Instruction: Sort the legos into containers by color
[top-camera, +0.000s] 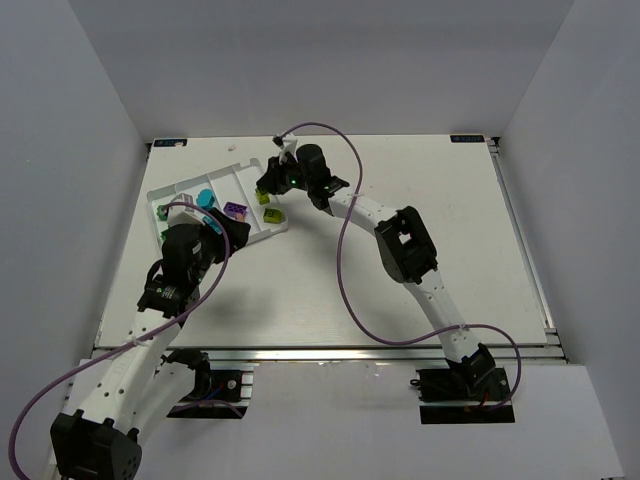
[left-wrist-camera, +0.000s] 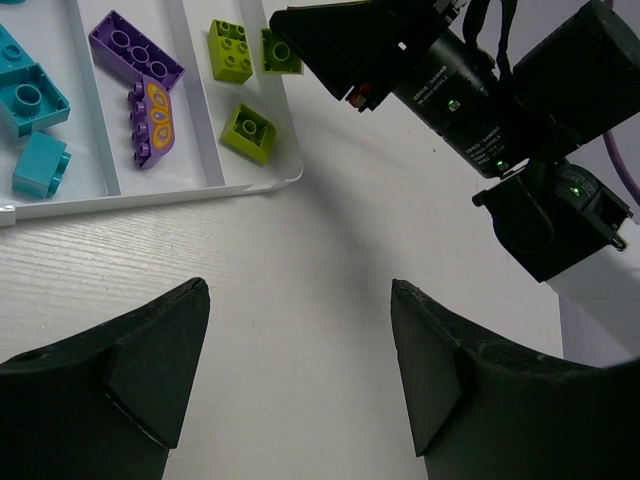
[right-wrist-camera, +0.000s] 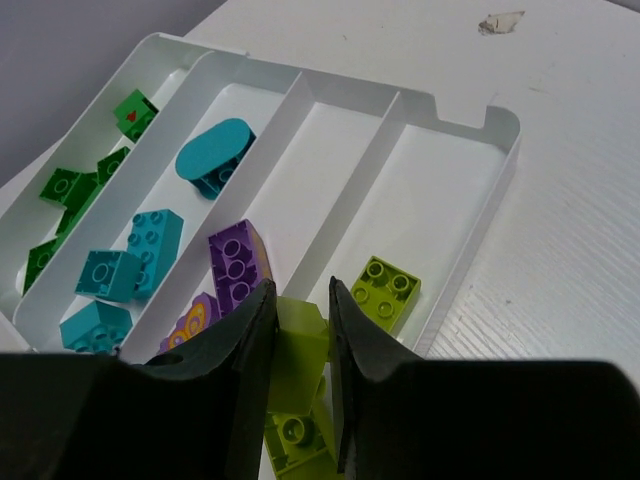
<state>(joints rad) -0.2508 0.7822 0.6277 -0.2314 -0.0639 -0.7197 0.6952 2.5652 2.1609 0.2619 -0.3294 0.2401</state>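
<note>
From my right wrist camera, the right fingers (right-wrist-camera: 245, 370) clamp a yellow-green lego (right-wrist-camera: 298, 335) over the yellow-green compartment of the white tray (right-wrist-camera: 505, 130), a grip the overhead view leaves unclear. My left wrist camera shows the left fingers (left-wrist-camera: 130, 380) spread apart above the desk (left-wrist-camera: 300, 250), beside the tray's corner.

Tray (right-wrist-camera: 470, 112): white plastic, glossy, smooth. legos (right-wrist-camera: 386, 291): hard shiny plastic. Table (left-wrist-camera: 300, 240): white, matt, fine grainy texture. Left gripper (left-wrist-camera: 298, 330) fingers (left-wrist-camera: 140, 370): black plastic, matt.
</note>
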